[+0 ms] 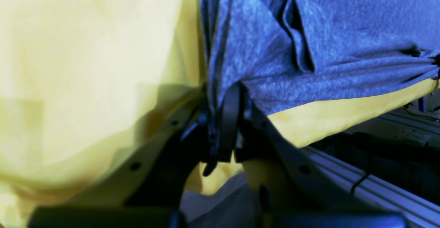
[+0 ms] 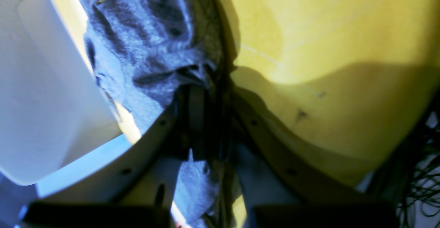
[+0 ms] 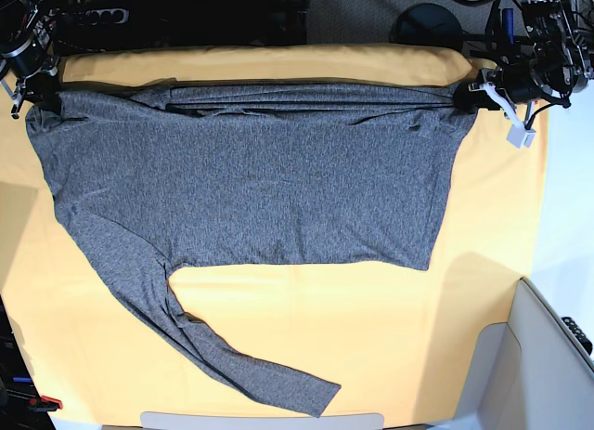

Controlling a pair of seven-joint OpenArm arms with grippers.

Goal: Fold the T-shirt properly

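Note:
The dark grey T-shirt (image 3: pixel 251 179) lies spread across the yellow table cloth (image 3: pixel 390 328), its top edge stretched taut along the far side. One long sleeve (image 3: pixel 232 365) trails toward the front edge. At the shirt's far right corner, my left gripper (image 3: pixel 471 94) is shut on bunched fabric. In the left wrist view, this gripper (image 1: pixel 228 107) pinches the shirt's (image 1: pixel 309 32) edge. My right gripper (image 3: pixel 42 96) is shut on the far left corner. Seen from the right wrist, the right gripper (image 2: pixel 201 90) has crumpled grey cloth (image 2: pixel 144 42) between its fingers.
A white panel (image 3: pixel 548 356) stands off the table's front right corner. A similar white panel (image 2: pixel 44 83) appears beside the right gripper. An aluminium rail (image 1: pixel 378 186) runs beyond the table edge near the left gripper. Loose cables (image 2: pixel 422 173) hang at the right.

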